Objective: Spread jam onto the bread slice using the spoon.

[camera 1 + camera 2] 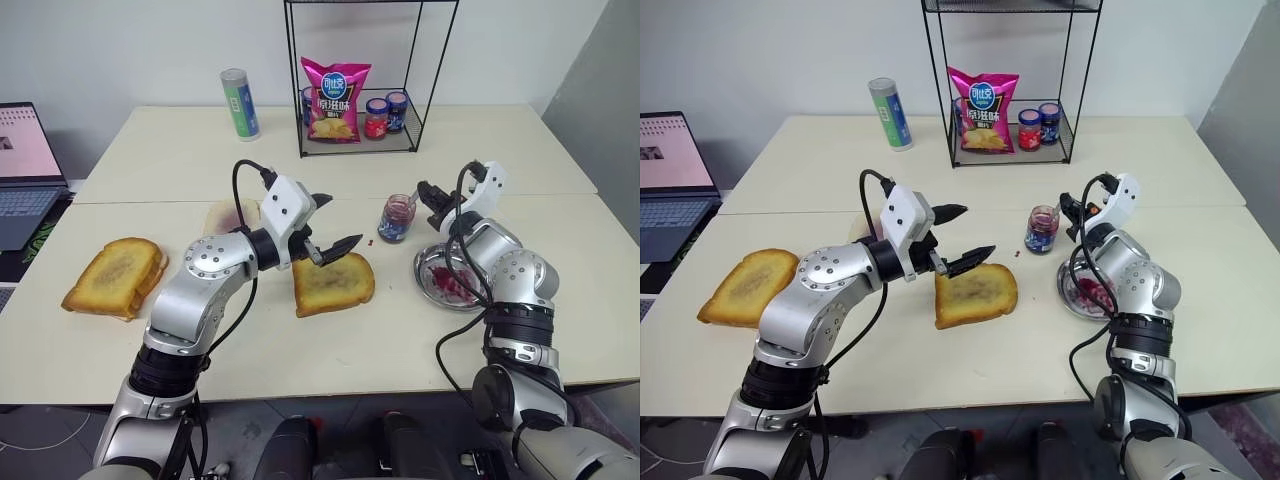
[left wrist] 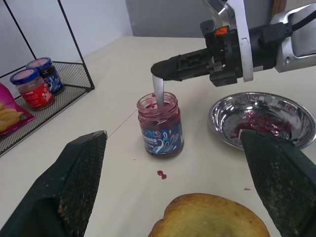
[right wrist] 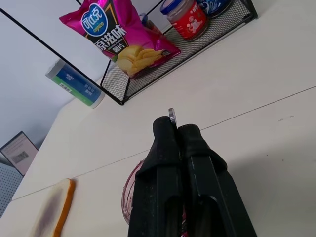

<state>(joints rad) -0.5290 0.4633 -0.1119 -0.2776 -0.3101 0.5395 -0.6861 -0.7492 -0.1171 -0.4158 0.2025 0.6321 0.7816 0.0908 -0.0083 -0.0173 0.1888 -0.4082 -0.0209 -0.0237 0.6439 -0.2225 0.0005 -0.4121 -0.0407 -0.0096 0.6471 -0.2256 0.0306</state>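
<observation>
Two fingers of the right gripper (image 2: 160, 72) pinch the slim, rigid spoon (image 2: 158, 93) high on its slippery handle, bowl down in the jam (image 2: 160, 129). Left gripper (image 1: 336, 222) hangs spread wide above the soft bread slice (image 1: 333, 283) on the bench (image 1: 300, 350).

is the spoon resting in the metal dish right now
No, the right gripper holds the spoon with its tip down in the jam jar.
</observation>
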